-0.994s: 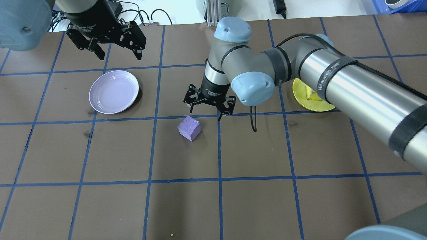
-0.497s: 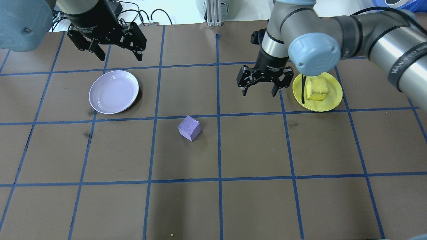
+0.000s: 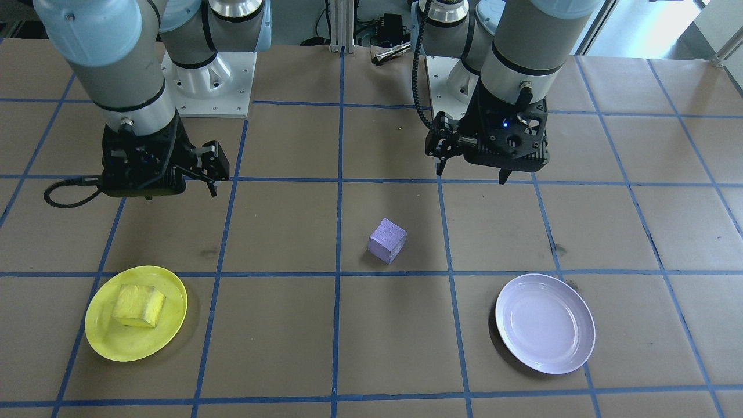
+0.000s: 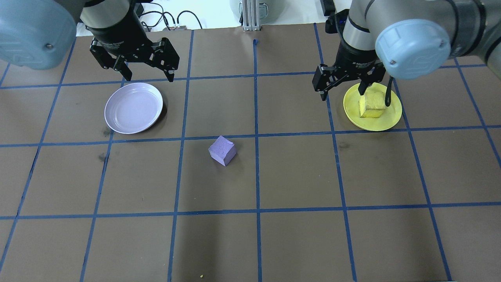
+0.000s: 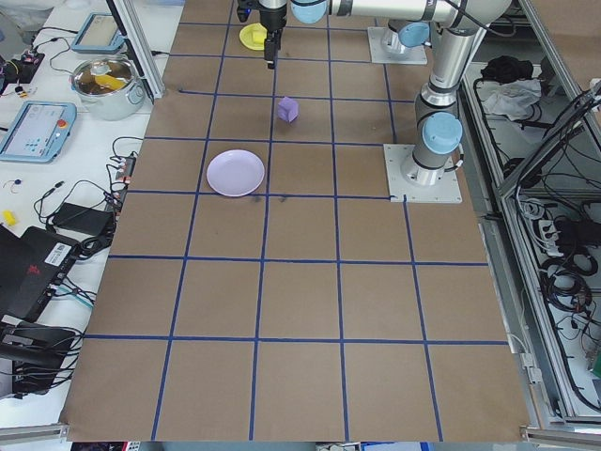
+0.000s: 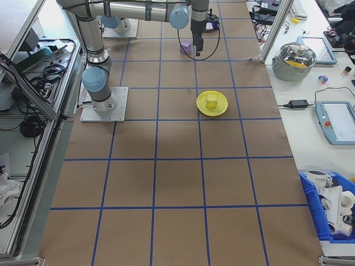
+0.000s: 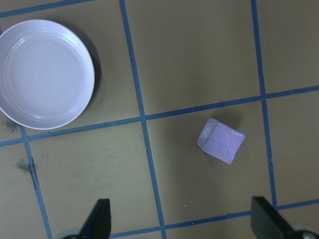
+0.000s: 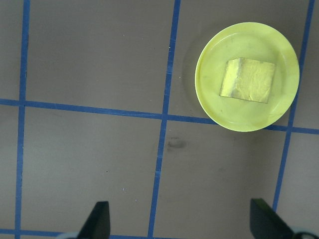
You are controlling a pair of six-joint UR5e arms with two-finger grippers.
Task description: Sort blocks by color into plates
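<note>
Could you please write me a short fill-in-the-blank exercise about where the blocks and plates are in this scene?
1. The yellow block lies in the ____ plate.
2. The lavender plate holds ____ blocks.
3. The purple block rests on the ____, apart from both plates.
4. The left gripper and right gripper are both ____, holding nothing.

Missing words: yellow; no; table; open

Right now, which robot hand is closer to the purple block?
Left. The left gripper hangs open by the lavender plate, nearer the purple block; the right gripper hangs open beside the yellow plate.
</note>
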